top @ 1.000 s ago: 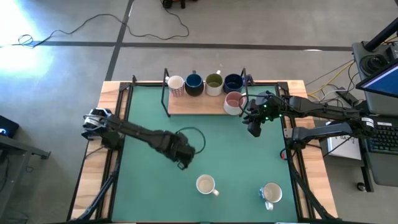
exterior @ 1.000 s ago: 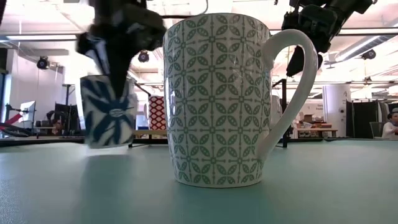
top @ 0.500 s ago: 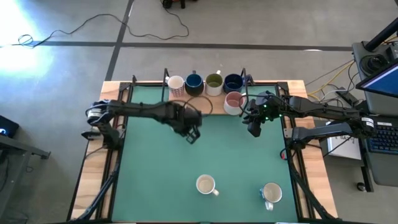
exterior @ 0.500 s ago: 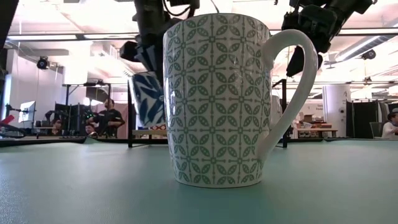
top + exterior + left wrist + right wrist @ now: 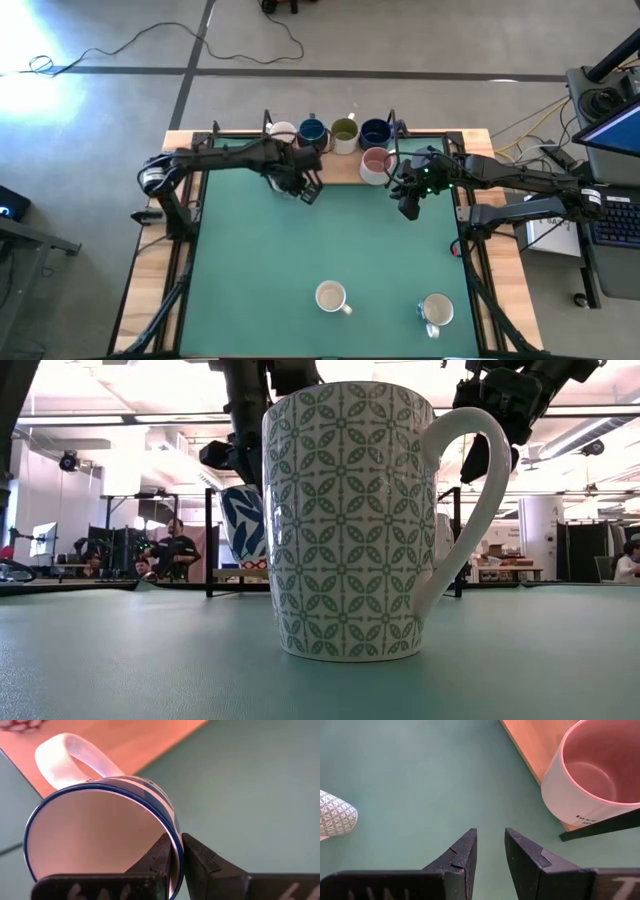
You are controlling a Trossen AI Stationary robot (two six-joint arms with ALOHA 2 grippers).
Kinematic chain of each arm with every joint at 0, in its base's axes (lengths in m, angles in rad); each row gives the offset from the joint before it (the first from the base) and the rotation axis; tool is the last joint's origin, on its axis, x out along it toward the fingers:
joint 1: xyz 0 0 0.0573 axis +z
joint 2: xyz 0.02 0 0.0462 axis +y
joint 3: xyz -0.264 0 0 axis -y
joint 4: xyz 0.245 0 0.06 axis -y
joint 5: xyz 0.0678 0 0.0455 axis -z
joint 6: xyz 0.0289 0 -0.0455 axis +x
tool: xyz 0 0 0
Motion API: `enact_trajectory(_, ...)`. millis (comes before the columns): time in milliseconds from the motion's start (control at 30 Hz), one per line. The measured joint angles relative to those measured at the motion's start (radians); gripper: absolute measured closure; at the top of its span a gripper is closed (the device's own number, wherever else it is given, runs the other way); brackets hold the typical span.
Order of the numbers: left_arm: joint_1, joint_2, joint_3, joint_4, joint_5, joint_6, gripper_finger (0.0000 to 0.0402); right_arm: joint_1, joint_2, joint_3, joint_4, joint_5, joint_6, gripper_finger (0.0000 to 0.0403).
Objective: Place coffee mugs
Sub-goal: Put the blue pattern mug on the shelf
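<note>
The patterned mug is glossy glazed ceramic. The desk carries a smooth matt green mat. The board under the pink-lined mug is bare wood.

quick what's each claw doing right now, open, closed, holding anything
Left claw: closed on the rim of a blue-patterned mug, carried above the mat near the wooden shelf.
Right claw: open, holding nothing, beside the pink-inside mug.

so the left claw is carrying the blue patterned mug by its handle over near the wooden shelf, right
Not quite. The left claw does carry the blue patterned mug near the wooden shelf, but it pinches the rim wall, one finger inside and one outside. The left wrist view shows the handle free on the far side.
</note>
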Motion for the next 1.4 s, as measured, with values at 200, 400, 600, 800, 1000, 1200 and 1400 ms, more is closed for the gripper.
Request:
enact_trajectory(200, 0.049, 0.000, 0.000, 0.000, 0.000, 0.017, 0.0385, 0.000, 0.000, 0.000, 0.000, 0.000, 0.000, 0.0314)
enact_trajectory(400, 0.080, 0.000, 0.000, 0.000, 0.000, 0.024, 0.0385, 0.000, 0.000, 0.000, 0.000, 0.000, 0.000, 0.0314)
enact_trajectory(600, 0.111, 0.000, -0.002, -0.003, 0.009, 0.014, 0.0384, 0.000, 0.000, 0.000, 0.000, 0.000, 0.000, 0.0314)
enact_trajectory(800, 0.139, 0.019, -0.002, -0.007, 0.023, 0.009, 0.0384, 0.000, 0.000, 0.000, 0.000, 0.000, 0.000, 0.0314)
enact_trajectory(1000, 0.156, 0.054, 0.003, -0.004, 0.022, 0.014, 0.0383, 0.000, 0.000, 0.000, 0.000, 0.000, 0.000, 0.0314)
enact_trajectory(1200, 0.156, 0.062, 0.021, -0.011, 0.022, 0.030, 0.0372, 0.000, 0.000, 0.000, 0.000, 0.000, 0.000, 0.0314)
enact_trajectory(1400, 0.169, 0.063, 0.034, -0.018, 0.019, 0.031, 0.0366, 0.000, 0.000, 0.000, 0.000, 0.000, 0.000, 0.0314)
